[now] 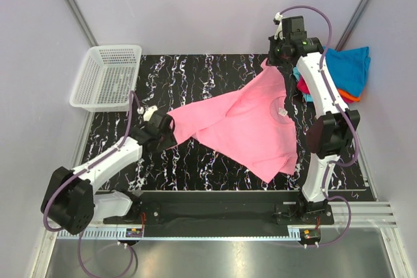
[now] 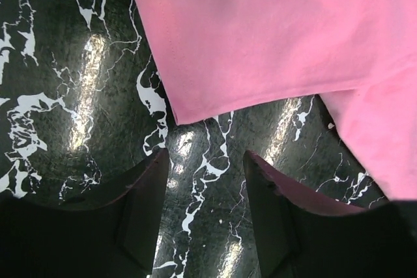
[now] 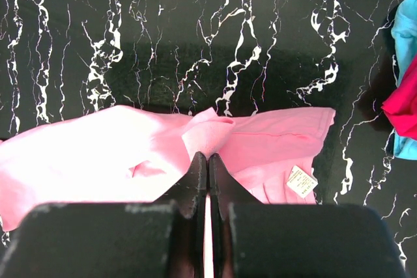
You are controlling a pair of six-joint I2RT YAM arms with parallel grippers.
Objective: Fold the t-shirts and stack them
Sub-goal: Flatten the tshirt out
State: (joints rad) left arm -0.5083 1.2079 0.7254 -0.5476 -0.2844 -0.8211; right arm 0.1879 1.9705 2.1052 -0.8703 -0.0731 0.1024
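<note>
Right gripper point(image 3: 208, 157) pinched shut on the pink t-shirt point(image 1: 247, 122); left gripper point(image 2: 205, 157) open, empty.
The shirt spreads across the black marbled table point(image 1: 195, 161), its far corner raised in that pinch, its left hem just ahead of the left gripper. Teal-blue, orange and magenta shirts point(image 1: 345, 69) are piled far right; a white mesh basket point(image 1: 107, 77) sits far left.

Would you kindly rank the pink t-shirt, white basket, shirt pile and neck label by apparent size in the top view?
1. pink t-shirt
2. white basket
3. shirt pile, partly behind the right arm, so less sure
4. neck label
</note>
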